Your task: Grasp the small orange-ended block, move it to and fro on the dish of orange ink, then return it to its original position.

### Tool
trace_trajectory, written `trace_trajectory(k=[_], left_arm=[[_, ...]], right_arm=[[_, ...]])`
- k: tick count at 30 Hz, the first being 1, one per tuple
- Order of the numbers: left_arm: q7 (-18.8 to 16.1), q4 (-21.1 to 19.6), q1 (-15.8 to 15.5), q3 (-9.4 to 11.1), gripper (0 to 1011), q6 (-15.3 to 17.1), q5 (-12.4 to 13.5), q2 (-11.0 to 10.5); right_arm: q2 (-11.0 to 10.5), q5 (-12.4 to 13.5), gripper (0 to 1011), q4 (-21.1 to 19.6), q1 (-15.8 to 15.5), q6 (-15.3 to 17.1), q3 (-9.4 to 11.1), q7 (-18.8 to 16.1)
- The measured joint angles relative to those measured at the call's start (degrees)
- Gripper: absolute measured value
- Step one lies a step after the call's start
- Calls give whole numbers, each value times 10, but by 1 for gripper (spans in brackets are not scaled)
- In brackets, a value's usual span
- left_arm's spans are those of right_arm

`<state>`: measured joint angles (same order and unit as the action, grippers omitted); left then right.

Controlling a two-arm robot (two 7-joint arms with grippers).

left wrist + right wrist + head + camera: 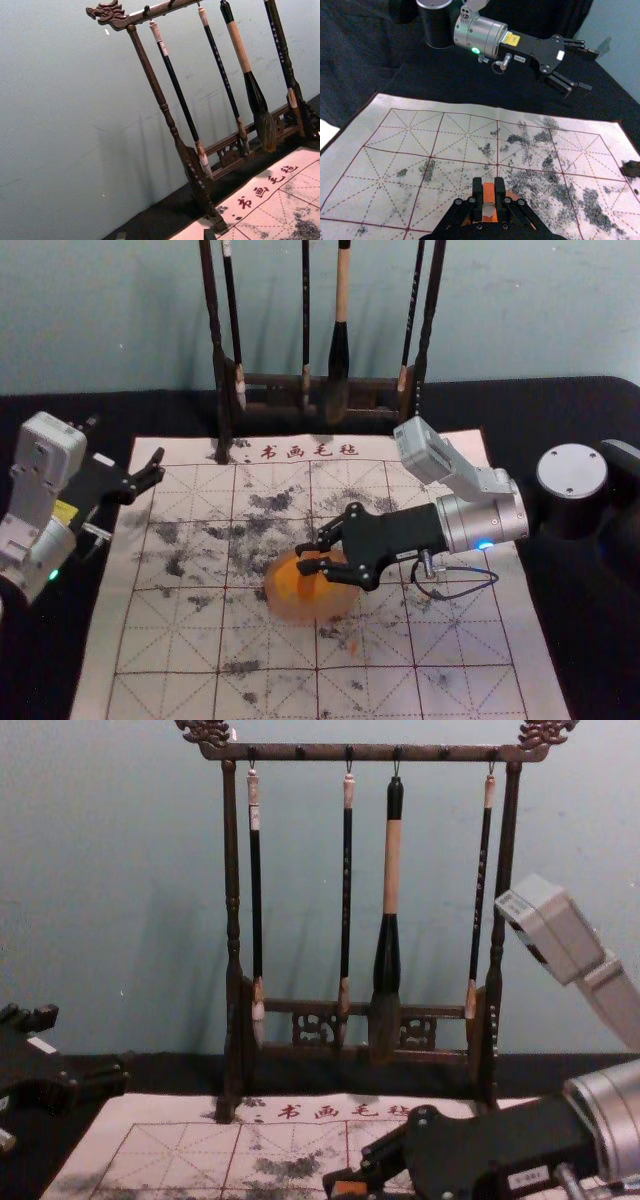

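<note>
The right claw [301, 558] pinched the block [489, 191] between fingertips over the dish [289, 608], left claw [90, 1042] spread at left, the chest view adding the rack's crossbar [320, 753].

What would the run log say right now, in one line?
right claw: gripping block | block: over dish, contact unclear | left claw: open, left side
</note>
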<state>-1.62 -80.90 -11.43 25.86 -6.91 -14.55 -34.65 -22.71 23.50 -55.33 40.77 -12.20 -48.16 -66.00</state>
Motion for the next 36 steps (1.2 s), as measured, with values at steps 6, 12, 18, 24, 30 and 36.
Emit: trace_trajectory(k=[6, 12, 18, 24, 30, 36], left_arm=[[0, 0, 0, 0, 1001, 0, 0, 0], [0, 0, 0, 0, 1001, 0, 0, 0], [0, 0, 0, 0, 1001, 0, 0, 0], [0, 0, 0, 0, 1001, 0, 0, 0], [0, 0, 0, 0, 1001, 0, 0, 0], [0, 0, 0, 0, 1001, 0, 0, 0]], right_arm=[[12, 0, 147, 17, 6, -7, -3, -3], [23, 0, 147, 30, 12, -13, -5, -6], [33, -3, 147, 48, 18, -18, -6, -4], [40, -10, 147, 62, 24, -20, -4, 4], [44, -14, 147, 71, 26, -22, 1, 10], [41, -17, 147, 70, 26, -21, 6, 15]])
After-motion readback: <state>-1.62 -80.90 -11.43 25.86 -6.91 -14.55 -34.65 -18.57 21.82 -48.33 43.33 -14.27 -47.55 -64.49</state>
